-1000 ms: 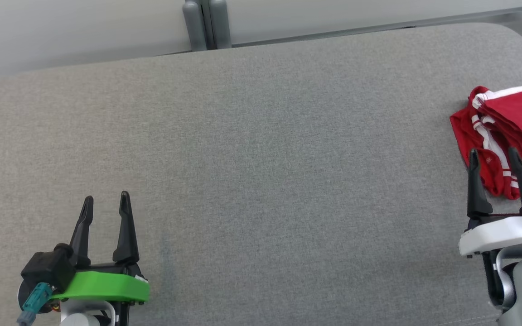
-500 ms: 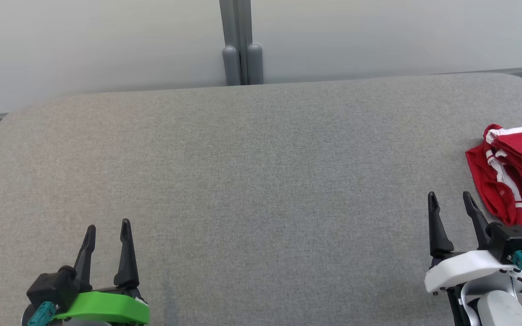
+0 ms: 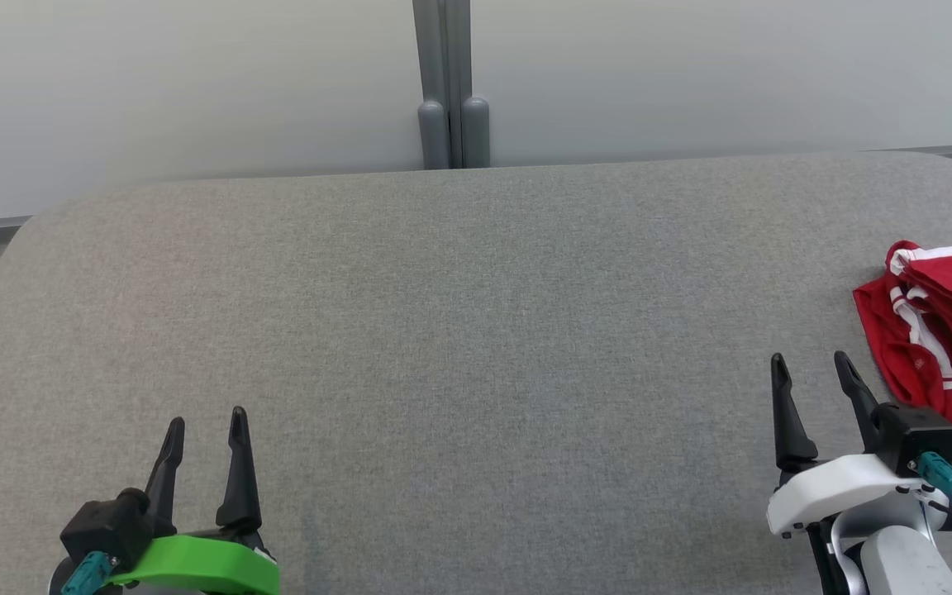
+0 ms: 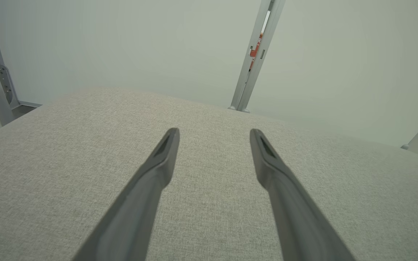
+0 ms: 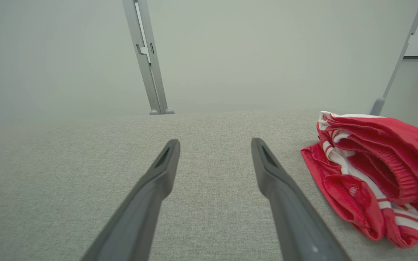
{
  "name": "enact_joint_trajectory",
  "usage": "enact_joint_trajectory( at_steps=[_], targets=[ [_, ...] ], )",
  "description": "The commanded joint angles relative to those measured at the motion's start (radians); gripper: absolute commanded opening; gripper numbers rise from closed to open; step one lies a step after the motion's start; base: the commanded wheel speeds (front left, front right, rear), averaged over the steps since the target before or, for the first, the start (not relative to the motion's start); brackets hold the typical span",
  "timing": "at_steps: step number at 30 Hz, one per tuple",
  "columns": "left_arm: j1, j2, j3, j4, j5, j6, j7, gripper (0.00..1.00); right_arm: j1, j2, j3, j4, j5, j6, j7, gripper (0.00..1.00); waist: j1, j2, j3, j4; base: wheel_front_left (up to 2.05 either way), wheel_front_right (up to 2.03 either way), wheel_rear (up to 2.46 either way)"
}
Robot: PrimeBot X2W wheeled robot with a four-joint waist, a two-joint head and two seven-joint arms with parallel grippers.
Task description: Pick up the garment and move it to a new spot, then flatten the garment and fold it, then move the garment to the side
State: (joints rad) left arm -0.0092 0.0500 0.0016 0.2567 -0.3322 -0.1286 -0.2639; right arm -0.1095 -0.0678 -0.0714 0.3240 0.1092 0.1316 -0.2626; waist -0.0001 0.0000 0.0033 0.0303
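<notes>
The folded red garment point(image 3: 943, 335) lay at the table's point(image 3: 476, 330) right edge; right gripper point(image 3: 811, 368) hovered near, left gripper far off, both with fingers spread, holding nothing

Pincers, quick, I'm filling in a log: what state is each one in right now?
Left pincer: open, empty.
Right pincer: open, empty.
</notes>
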Motion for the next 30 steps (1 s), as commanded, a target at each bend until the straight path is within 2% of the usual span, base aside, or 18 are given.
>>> enact_joint_trajectory(
  at_steps=[1,19,20,27,30],
  targets=[
    [0.011,0.002,0.001,0.0,-0.007,-0.003,0.0,1.0,-0.011,0.002,0.01,0.004,-0.001,-0.002,-0.002,1.0,0.0001,0.0,0.001,0.0,0.0,0.0,0.0],
    [0.021,0.002,0.009,-0.017,-0.003,-0.003,0.0,1.0,0.002,0.006,0.028,0.011,0.004,-0.002,-0.002,1.0,0.0001,0.0,0.007,-0.001,0.0,0.0,0.0],
    [0.004,0.0,0.004,-0.016,-0.001,0.0,0.0,0.0,0.001,0.007,0.027,0.009,0.003,0.0,0.0,0.0,0.0001,0.0,0.007,-0.001,0.0,0.0,0.0],
    [0.017,-0.006,-0.004,0.042,-0.001,0.0,0.0,0.0,0.043,0.024,0.027,0.069,0.004,0.0,0.003,0.0,0.0001,0.0,0.007,-0.001,0.0,0.0,0.0],
    [0.014,-0.006,0.0,0.042,-0.052,0.0,0.014,0.0,0.039,0.024,0.019,0.07,0.061,0.0,0.022,0.0,0.0001,0.0,0.007,-0.002,0.0,0.0,0.0]
  ],
)
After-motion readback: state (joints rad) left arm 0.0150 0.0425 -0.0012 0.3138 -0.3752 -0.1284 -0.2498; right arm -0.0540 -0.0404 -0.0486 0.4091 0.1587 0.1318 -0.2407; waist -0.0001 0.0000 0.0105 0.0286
